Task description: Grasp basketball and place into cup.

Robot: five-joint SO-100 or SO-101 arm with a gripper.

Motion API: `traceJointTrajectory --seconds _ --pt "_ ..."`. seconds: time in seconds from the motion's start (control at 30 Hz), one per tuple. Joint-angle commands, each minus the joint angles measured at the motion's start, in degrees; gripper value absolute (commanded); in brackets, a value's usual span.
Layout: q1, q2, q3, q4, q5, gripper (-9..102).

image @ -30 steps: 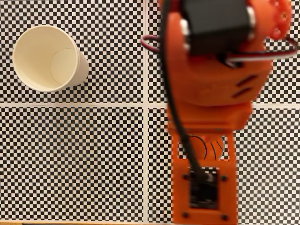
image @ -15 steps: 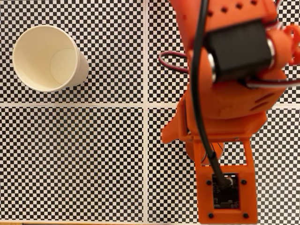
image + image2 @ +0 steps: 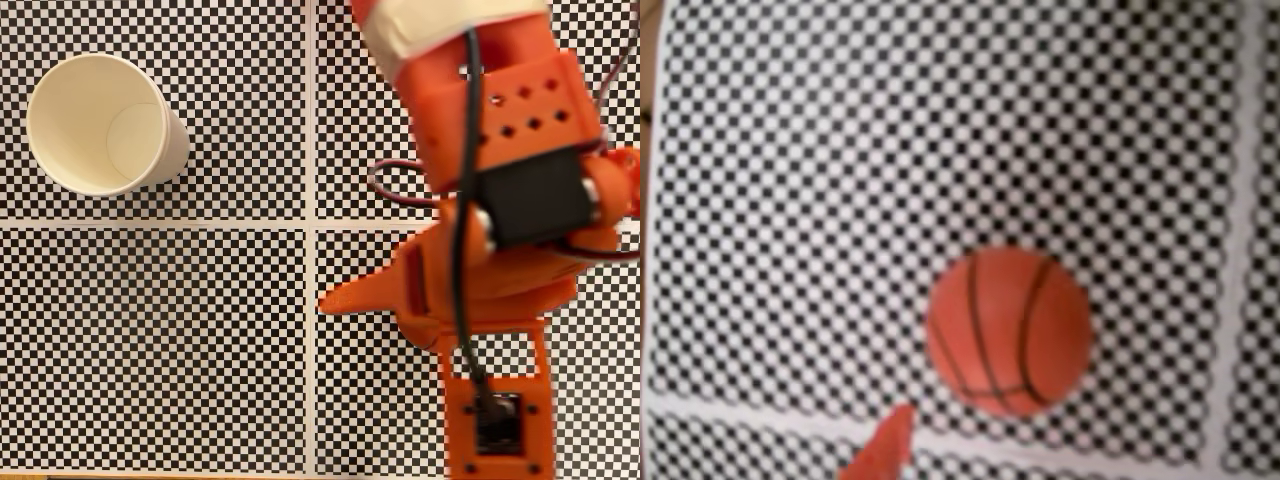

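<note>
Gripper (image 3: 345, 298) jaws stand spread wide and hold nothing, one orange fingertip (image 3: 883, 448) just beside the basketball (image 3: 1009, 331) resting on the checkered mat (image 3: 150, 340), well apart from the upright cup (image 3: 100, 125).

Cup (image 3: 100, 125), upper left of the fixed view: cream paper, matt, smooth inside wall. Basketball (image 3: 1008, 332), lower centre of the wrist view: orange-red, looks like matt rubber or plastic, thin black seam lines. Arm (image 3: 500, 200), right of the fixed view: orange plastic, looks 3D-printed, dull sheen; black plastic motor block, black cable. Table cover (image 3: 160, 340): flat black-and-white checker print, matt, white grid lines.
</note>
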Motion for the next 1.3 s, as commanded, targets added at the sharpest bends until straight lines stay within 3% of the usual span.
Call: traceJointTrajectory --seconds 0.0,0.67,1.17,1.27 --pt "-0.88 -0.79 -5.62 -0.09 0.35 70" --pt "-0.44 -8.17 -7.47 0.18 3.25 72" --pt "-1.23 -18.81 -19.25 0.18 5.19 72" --pt "-1.41 -18.98 -19.34 0.97 5.45 67"
